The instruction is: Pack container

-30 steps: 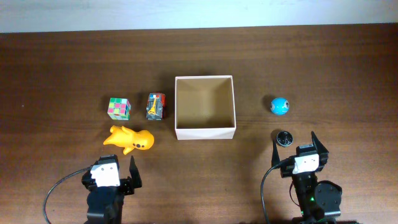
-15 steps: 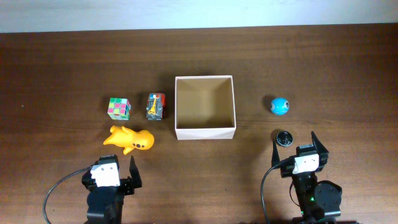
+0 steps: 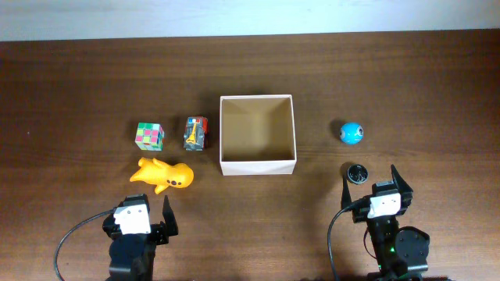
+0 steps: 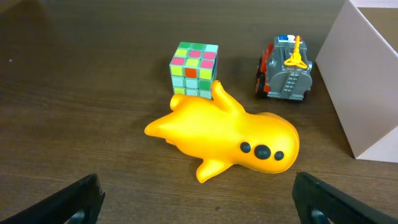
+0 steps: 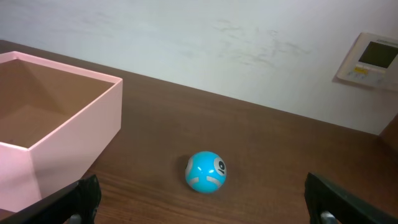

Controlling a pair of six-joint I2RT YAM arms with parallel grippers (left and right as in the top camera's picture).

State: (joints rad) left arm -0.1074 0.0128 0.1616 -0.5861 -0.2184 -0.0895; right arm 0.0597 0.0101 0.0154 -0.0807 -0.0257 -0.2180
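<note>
At the middle of the table (image 3: 437,78) sits the container (image 3: 258,166), open side up and, as far as the overhead view shows, with nothing in it. It lies far and to the right of the left gripper (image 4: 198,204) and far and to the left of the right gripper (image 5: 202,202). Both claws hang near the table's near edge with fingers spread wide and nothing between them. The closest toy to either arm is the yellow figure (image 4: 227,140), lying on the table just beyond the left gripper, and it looks like the natural first pick. Its long axis runs left to right, slightly slanted, roughly in line with the gap between the fingers, so the wrist would probably have to turn before the fingers could close across its narrow body. Farther off on that side stand a colour cube (image 4: 194,68) and a toy truck (image 4: 286,68), the truck just beside the container's left wall. On the right, a blue ball (image 5: 206,172) lies beyond the right gripper, and a small black round item (image 3: 357,172) sits nearer to it.
</note>
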